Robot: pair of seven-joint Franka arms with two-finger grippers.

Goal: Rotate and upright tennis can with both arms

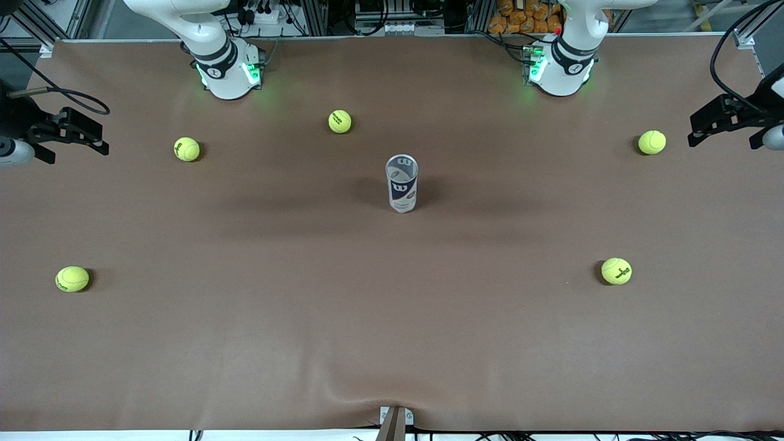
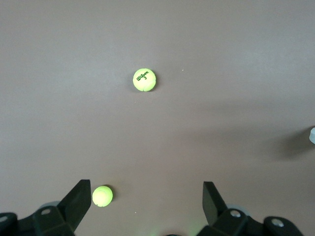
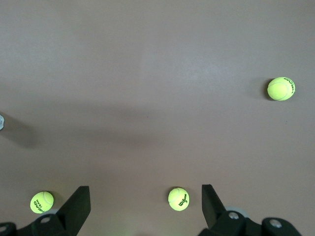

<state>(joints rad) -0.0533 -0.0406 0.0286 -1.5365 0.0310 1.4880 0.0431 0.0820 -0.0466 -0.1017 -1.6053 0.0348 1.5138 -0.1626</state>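
The tennis can (image 1: 402,184) stands upright in the middle of the table, its open silvery rim up and the navy label with the white "W" facing the front camera. Only a sliver of the can (image 2: 312,135) shows in the left wrist view, and a sliver of it (image 3: 1,121) in the right wrist view. My left gripper (image 1: 698,128) (image 2: 146,199) hangs open and empty high over the left arm's end of the table. My right gripper (image 1: 98,138) (image 3: 146,201) hangs open and empty over the right arm's end. Both arms wait far from the can.
Several yellow-green tennis balls lie scattered on the brown table cover (image 1: 392,318): one ball (image 1: 340,121) near the right arm's base, one ball (image 1: 187,149) and another ball (image 1: 72,278) toward the right arm's end, one ball (image 1: 652,142) and another ball (image 1: 616,271) toward the left arm's end.
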